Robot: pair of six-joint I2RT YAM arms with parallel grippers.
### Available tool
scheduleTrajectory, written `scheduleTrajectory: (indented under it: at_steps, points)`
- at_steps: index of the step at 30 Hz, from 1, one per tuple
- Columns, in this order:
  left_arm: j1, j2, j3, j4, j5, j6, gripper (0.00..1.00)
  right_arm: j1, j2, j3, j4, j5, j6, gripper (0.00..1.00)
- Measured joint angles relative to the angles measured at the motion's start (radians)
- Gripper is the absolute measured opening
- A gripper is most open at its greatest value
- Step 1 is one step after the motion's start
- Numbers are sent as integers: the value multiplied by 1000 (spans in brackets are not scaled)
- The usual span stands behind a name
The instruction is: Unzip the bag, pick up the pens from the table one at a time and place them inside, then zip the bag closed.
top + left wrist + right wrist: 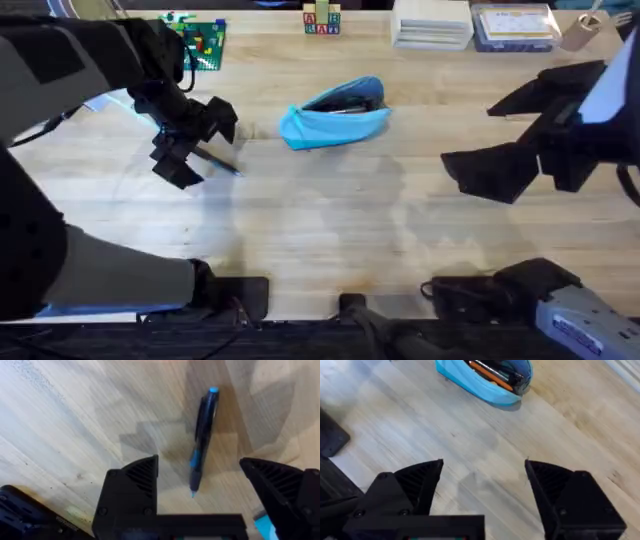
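The left gripper point(197, 497), black and two-fingered, hangs open just above the light wood plank worktop point(65, 425), its fingers standing on either side of a thin dark stick pen with a blue cap end and blue band point(202, 440). The pen lies flat on the wood, not yet touched by either finger. In the overhead view this gripper point(190, 150) sits well to the left of the light blue soft fabric pouch point(335, 118), with the pen point(220, 163) poking out from under it.

The step in hand looks to be picking up a pen. The next move calls for a short descent so the fingers bracket the barrel, then a squeeze across its width, a lift and a carry over to the pouch.

The pouch, boat-shaped and tapered, lies on the worktop with its zip open and its mouth gaping; inside are what appear to be dark pens and one orange-striped one, though that is hard to make out.

The right gripper point(482, 485) hovers open and empty, short of the pouch point(487, 380).
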Motion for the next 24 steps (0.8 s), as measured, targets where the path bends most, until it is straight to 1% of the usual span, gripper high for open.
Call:
scheduleTrajectory:
  at_steps: [2, 5, 13, 17, 19, 22, 24]
  points:
    - [0, 0, -8, 0, 0, 0, 997, 0, 0, 0, 0, 0, 0, 996]
    - [0, 4, -12, 0, 0, 0, 970, 0, 0, 0, 0, 0, 0, 997]
    - [0, 17, -11, 2, 3, 0, 968, 0, 0, 0, 0, 0, 0, 996]
    - [1, 24, -4, 1, 9, 0, 916, 0, 0, 0, 0, 0, 0, 996]
    - [1, 25, -3, 2, 11, 0, 808, 0, 0, 0, 0, 0, 0, 996]
    - [1, 24, -3, -1, 10, -3, 551, 0, 0, 0, 0, 0, 0, 996]
    - [1, 25, -3, -2, 9, -3, 428, 0, 0, 0, 0, 0, 0, 997]
